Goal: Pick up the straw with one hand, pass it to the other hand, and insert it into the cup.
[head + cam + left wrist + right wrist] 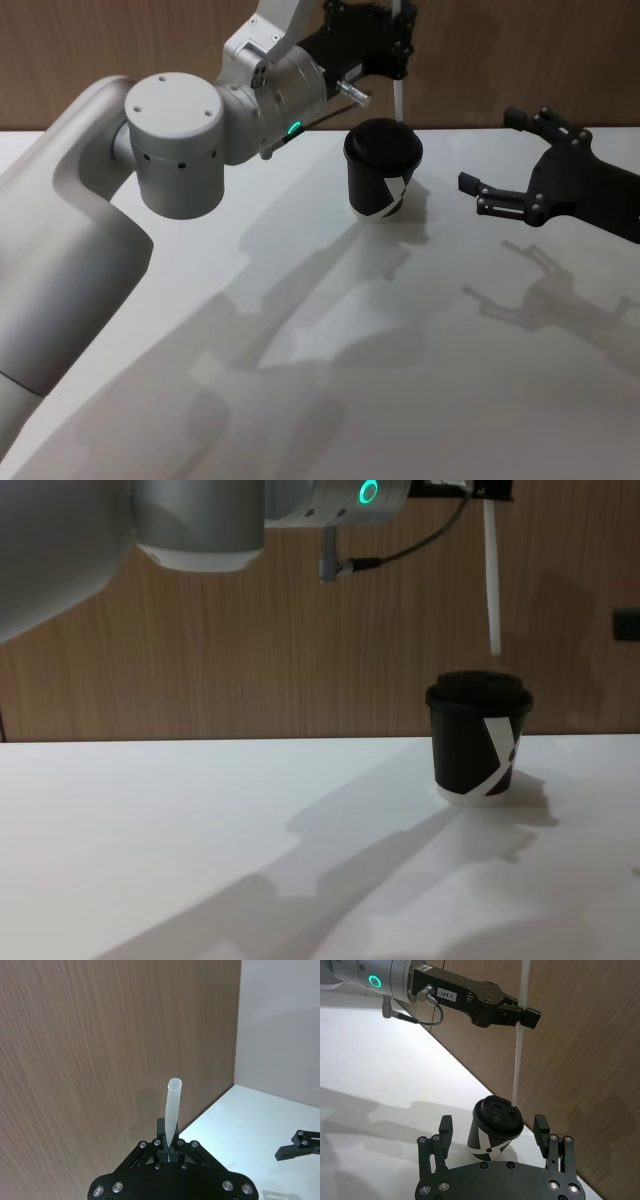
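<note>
- One straw (491,580), thin and white, hangs close to upright over the cup (478,735). In the chest view its lower tip stops just above the domed lid (479,688), apart from it and a little right of the lid's middle.
- In the head view the straw (398,100) ends at the far rim of the lid. Whether it lines up with any opening there cannot be told.
- The left gripper (527,1015) has its fingers closed narrow on the straw (518,1065), high on its length, so most of the tube hangs free below the grip.
- The left wrist view shows the straw (173,1110) clamped in that gripper (168,1142), with one open end standing out past the fingers.
- The cup (381,175) is black with a white slanted mark and a white bottom rim. It stands upright on the white surface (400,380), near the wood-panel wall (150,50).
- The left arm (270,85), silver with a green ring (294,127) glowing on it, reaches in from the left, well above the surface.
- The right gripper (492,152) hovers to the cup's right, near it but apart, and its shadow (540,300) lies on the surface.
- Its fingers (445,1127) are spread wide and hold nothing. In the right wrist view the cup (495,1125) stands beyond them, seen between the two and touching neither.
</note>
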